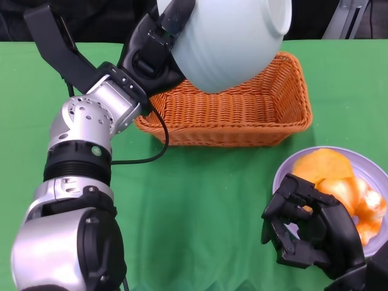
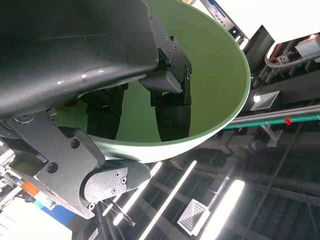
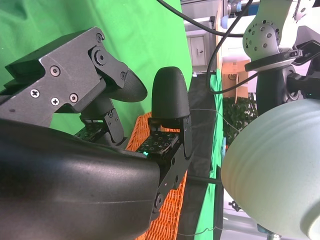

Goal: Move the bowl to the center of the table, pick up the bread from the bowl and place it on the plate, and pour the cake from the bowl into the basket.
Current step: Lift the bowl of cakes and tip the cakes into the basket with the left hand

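My left hand point(image 1: 159, 45) grips the rim of the pale green bowl point(image 1: 230, 36) and holds it raised and tipped over the orange wicker basket point(image 1: 233, 112). In the left wrist view its fingers point(image 2: 167, 100) reach inside the bowl point(image 2: 220, 85), whose visible inside shows no cake. The basket's visible inside shows only wicker. The bread point(image 1: 324, 173) lies on the lavender plate point(image 1: 376, 176) at the right. My right hand point(image 1: 303, 227) hovers by the plate's near left rim, fingers curled in and holding nothing. The right wrist view shows the bowl point(image 3: 272, 165) from below.
A green cloth point(image 1: 200, 206) covers the table. A black cable point(image 1: 154, 142) loops from my left forearm across the cloth in front of the basket. Dark equipment stands beyond the far table edge.
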You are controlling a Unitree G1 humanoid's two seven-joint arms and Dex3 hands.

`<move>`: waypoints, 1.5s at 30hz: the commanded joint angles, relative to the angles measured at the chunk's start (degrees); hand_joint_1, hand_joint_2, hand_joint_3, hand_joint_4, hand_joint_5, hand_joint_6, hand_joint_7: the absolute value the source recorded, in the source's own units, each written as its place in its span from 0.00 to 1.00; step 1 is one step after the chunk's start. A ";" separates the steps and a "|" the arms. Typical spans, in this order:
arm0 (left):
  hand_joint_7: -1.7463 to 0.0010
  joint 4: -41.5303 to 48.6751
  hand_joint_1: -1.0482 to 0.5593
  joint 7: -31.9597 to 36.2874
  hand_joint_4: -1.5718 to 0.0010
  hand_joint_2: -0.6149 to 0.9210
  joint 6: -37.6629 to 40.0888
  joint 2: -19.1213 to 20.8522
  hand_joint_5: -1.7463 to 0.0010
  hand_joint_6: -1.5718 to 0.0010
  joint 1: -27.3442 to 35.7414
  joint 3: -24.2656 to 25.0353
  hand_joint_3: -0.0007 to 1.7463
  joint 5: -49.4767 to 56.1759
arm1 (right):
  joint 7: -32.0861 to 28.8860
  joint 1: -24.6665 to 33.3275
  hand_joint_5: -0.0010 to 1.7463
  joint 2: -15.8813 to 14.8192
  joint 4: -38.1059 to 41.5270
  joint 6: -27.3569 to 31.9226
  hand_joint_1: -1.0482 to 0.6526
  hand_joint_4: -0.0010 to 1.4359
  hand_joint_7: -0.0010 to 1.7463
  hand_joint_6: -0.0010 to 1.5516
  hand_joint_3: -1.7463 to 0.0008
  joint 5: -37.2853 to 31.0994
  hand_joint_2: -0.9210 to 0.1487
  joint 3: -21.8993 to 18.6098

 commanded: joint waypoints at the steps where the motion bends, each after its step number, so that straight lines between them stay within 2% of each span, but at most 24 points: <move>1: 0.11 -0.37 0.53 -0.01 0.58 0.86 -0.34 0.43 0.01 0.54 -2.04 0.68 0.47 -1.53 | -0.11 0.63 1.00 -0.52 -0.49 0.02 0.57 0.50 0.86 0.42 0.35 0.14 0.34 -0.15; 10: 0.10 0.50 0.54 0.48 0.57 0.87 -0.24 0.24 0.01 0.55 -2.58 1.86 0.45 -1.83 | -0.33 0.42 1.00 -0.49 -0.08 -0.08 0.57 0.50 0.87 0.42 0.34 -0.21 0.34 -0.12; 32: 0.07 -1.31 0.54 2.41 0.57 0.82 1.00 -0.51 0.02 0.57 -2.18 2.10 0.53 -2.19 | 0.47 1.99 1.00 -1.18 -4.24 2.30 0.58 0.52 0.87 0.43 0.33 0.36 0.34 0.19; 45: 0.10 -2.21 0.53 3.91 0.56 0.83 1.39 -0.58 0.02 0.54 -1.82 1.70 0.51 -2.91 | 0.32 2.84 0.99 -1.07 -5.96 3.28 0.56 0.51 0.85 0.43 0.35 0.37 0.35 0.34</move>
